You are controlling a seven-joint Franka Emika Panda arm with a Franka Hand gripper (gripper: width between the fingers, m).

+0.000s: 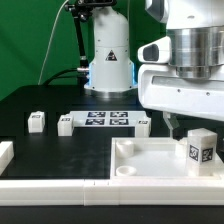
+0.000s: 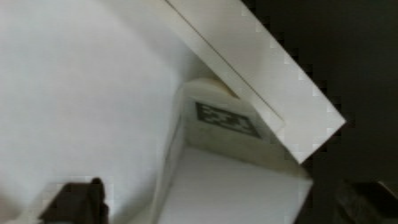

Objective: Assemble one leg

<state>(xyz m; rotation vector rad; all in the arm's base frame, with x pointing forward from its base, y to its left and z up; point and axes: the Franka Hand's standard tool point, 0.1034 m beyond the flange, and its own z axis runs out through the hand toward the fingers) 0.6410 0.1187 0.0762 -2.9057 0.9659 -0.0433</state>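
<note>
A leg (image 1: 200, 150), a small white block with a marker tag on its face, stands upright in the large white tray (image 1: 135, 160) near its corner on the exterior view's right. My gripper (image 1: 184, 128) hangs just above and behind it. One dark finger (image 1: 172, 126) shows beside the leg. In the wrist view the tagged leg (image 2: 228, 122) lies against the tray's wall (image 2: 267, 70). My gripper (image 2: 222, 205) is open, with its dark fingertips (image 2: 75, 202) wide apart on either side of the leg and not touching it.
The marker board (image 1: 105, 121) lies mid-table. Other legs stand near it: one far out on the exterior view's left (image 1: 37, 121), one at the board's left end (image 1: 66, 124), one at its right end (image 1: 143, 122). A white part (image 1: 5, 153) lies at the left edge.
</note>
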